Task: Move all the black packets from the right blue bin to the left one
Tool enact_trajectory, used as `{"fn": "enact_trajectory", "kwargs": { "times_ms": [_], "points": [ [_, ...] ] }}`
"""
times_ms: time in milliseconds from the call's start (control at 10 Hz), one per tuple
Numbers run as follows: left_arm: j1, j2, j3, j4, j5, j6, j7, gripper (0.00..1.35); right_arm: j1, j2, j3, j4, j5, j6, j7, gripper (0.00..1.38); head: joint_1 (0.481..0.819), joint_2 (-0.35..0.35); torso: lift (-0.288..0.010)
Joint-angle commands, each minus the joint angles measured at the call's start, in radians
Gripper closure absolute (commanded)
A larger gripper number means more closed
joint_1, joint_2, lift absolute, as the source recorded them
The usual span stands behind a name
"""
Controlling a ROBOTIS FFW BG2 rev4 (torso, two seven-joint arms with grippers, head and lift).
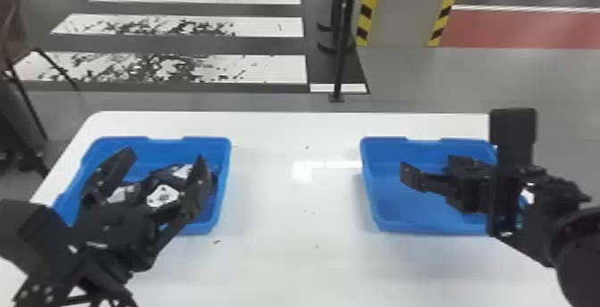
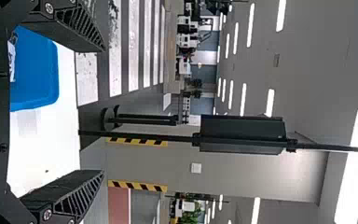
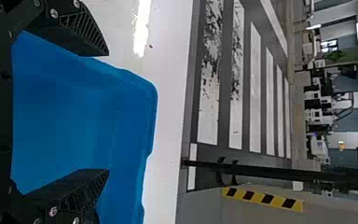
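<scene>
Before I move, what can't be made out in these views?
Black packets in the left bin: count uncertain; head view, left end effector covers part of the heap.
Near left corner of that bin: head view, behind the left arm.
Right side of the right bin: head view, behind the right arm; right wrist view, cut off by the picture's edge.
Print on the packets: head view, too small.

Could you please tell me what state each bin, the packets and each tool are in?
Left bin: open-topped, upright, holding packets.
Right bin: open-topped, upright, no packets in the part that shows.
Packets: lying together in the left bin, partly hidden by the left tool.
Left tool: open, holding nothing.
Right tool: open, holding nothing.
</scene>
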State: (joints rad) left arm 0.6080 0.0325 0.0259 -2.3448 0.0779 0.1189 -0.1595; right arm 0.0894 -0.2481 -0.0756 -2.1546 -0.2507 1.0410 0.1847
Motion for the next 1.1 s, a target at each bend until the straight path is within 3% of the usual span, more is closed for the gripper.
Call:
{"fn": "enact_trajectory", "kwargs": {
  "times_ms": [0, 200, 400, 800, 1000],
  "points": [
    [0.006, 0.004, -0.008, -0.010, 0.000, -0.021, 0.000, 0.11, -0.045, -0.003, -0.004, 0.035, 0.027, 0.078, -0.014, 0.15, 0.695, -0.048, -0.140],
    [0.006, 0.004, -0.010, -0.015, 0.000, -0.036, 0.000, 0.12, -0.092, -0.005, -0.028, 0.097, 0.063, 0.157, -0.030, 0.14, 0.695, -0.078, -0.140],
    [0.003, 0.007, -0.016, -0.013, 0.000, -0.040, 0.000, 0.14, -0.156, -0.023, -0.032, 0.195, 0.081, 0.225, -0.039, 0.15, 0.695, -0.124, -0.140],
    [-0.002, 0.014, -0.028, -0.013, 0.002, -0.055, 0.000, 0.15, -0.274, -0.045, -0.054, 0.421, 0.103, 0.211, -0.071, 0.14, 0.695, -0.201, -0.140],
    [0.003, 0.009, -0.016, -0.013, 0.008, -0.080, 0.000, 0.15, -0.308, -0.048, -0.052, 0.499, 0.109, 0.132, -0.071, 0.15, 0.695, -0.219, -0.140]
  ]
}}
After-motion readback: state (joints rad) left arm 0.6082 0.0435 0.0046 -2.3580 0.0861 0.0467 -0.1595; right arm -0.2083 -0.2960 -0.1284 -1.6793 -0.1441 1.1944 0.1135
